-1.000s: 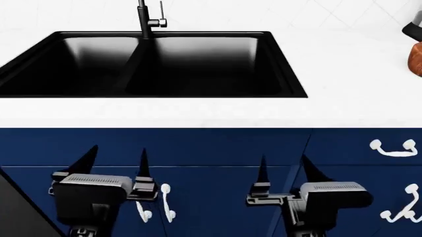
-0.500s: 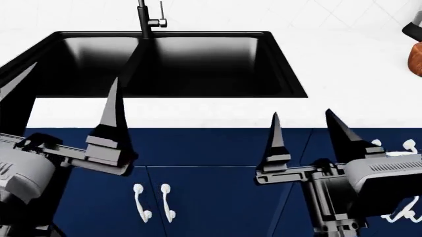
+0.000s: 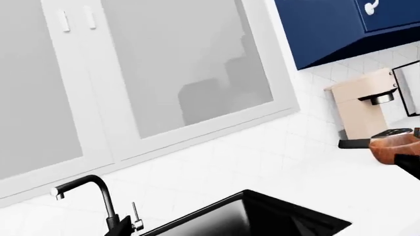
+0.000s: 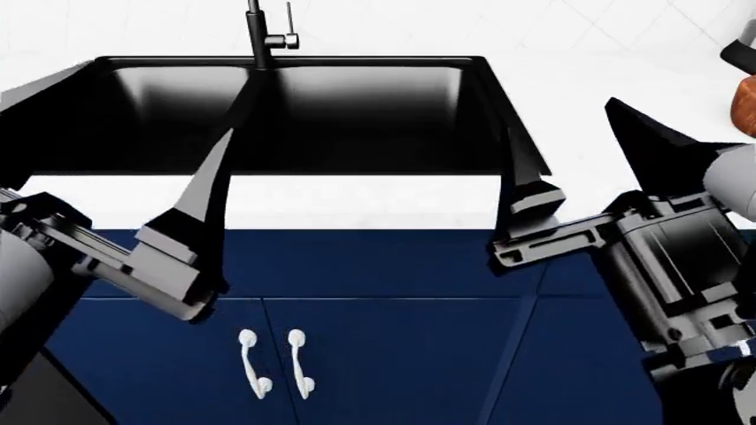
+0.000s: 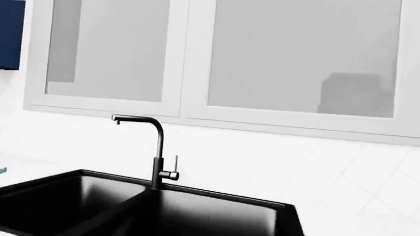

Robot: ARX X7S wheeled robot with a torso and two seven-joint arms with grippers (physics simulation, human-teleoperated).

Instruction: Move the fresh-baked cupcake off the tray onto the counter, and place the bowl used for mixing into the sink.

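Both grippers empty, jaws spread: left gripper (image 4: 112, 159) lower left, right gripper (image 4: 573, 155) right of centre, over counter (image 4: 390, 202) edge. Sink (image 4: 354, 115) upper centre. Bowl (image 4: 745, 102) sliver at right edge; cupcake, tray unseen. Approach step; next likely swing right toward bowl.

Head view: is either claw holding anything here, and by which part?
Nothing is held. The left claw and right claw are both open and empty in front of the sink.

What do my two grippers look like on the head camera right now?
Both the left gripper and the right gripper have long, black, blade-like jaws tapering to sharp points, mounted on blocky black housings with ribbed detail, on rounded light grey arm casings. No cables or markings show.
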